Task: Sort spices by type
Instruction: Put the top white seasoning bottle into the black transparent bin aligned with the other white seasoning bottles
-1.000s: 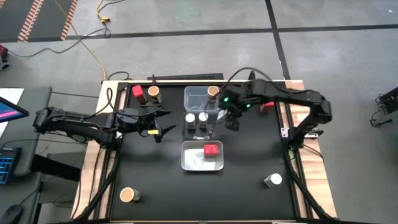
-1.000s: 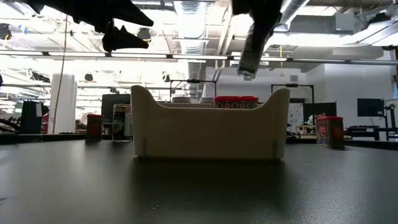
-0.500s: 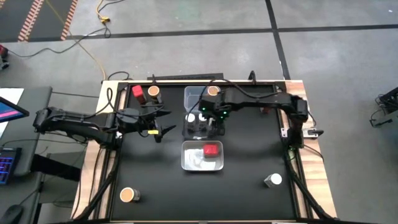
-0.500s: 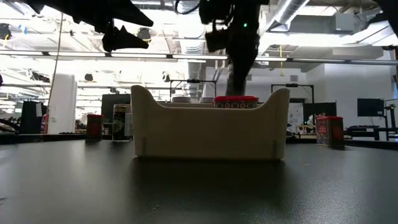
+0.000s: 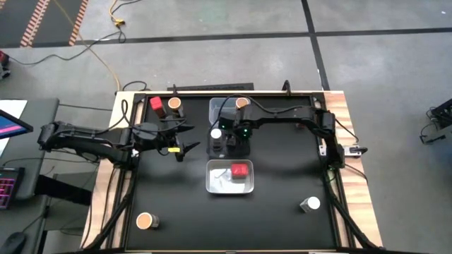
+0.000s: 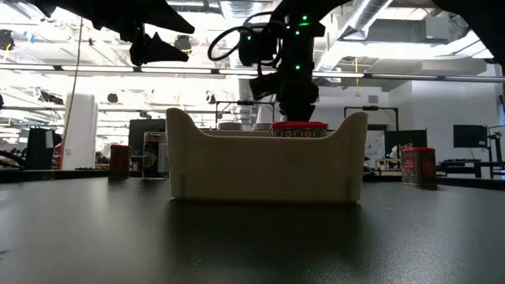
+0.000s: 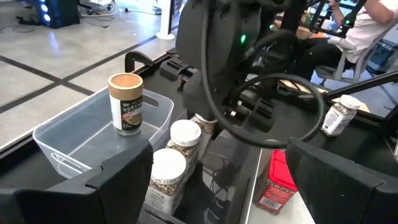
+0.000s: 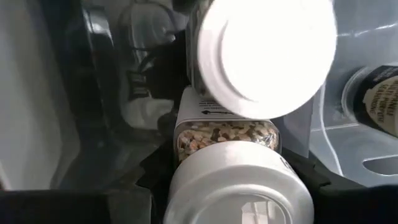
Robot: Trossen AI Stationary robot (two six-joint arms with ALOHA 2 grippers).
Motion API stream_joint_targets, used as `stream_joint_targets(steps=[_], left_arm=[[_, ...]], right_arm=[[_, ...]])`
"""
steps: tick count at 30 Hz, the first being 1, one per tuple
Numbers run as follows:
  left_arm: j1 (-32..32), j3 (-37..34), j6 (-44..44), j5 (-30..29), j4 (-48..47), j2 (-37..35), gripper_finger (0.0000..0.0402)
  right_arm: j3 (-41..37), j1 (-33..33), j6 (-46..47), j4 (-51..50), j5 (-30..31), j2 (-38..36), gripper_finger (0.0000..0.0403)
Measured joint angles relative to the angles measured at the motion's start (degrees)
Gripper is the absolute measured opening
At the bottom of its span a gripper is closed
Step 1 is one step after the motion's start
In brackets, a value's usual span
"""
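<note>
Biggest thing first: the black counter fills the middle of the high view, with three rectangular bins stacked down its centre.

The right arm reaches in from the right edge, and the right gripper hangs over the middle bin. In the right wrist view its fingers look clenched on a white round-top spice jar. Two other white-top jars already stand in that bin, just beside it.

The left gripper waits at centre left of the high view, fingers spread wide and holding nothing.

So I'd say you're mid-drop: the white-top jar is going in with its own kind. The upper bin has one tan round-top jar, and the lower bin has a red square-top jar.

The next move calls for setting the jar down upright beside its neighbours without knocking them. It's tight in there, so I'd ease it down. Then let go and lift straight out.

Loose jars left to sort:
- a white-top one at lower right
- a tan-top one at lower left
- a red-top and tan-top pair at upper left, which sit closer to your left arm
</note>
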Motion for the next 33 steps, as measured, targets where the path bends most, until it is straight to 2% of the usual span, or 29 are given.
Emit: stream_joint_targets(steps=[9, 15, 33], left_arm=[[0.00, 0.00, 0.00, 0.00, 0.00, 0.00, 0.0352], [0.02, 0.02, 0.00, 0.00, 0.00, 0.00, 0.0352], [0.00, 0.00, -0.09, 0.02, -0.02, 0.00, 0.0352]], right_arm=[[-0.15, -0.94, -3.04, 4.52, 0.62, 0.27, 0.0220], [-0.20, -0.86, -3.43, 0.74, 0.53, 0.30, 0.0220], [-0.20, -1.64, -5.77, 2.78, -0.69, 0.31, 0.0241]])
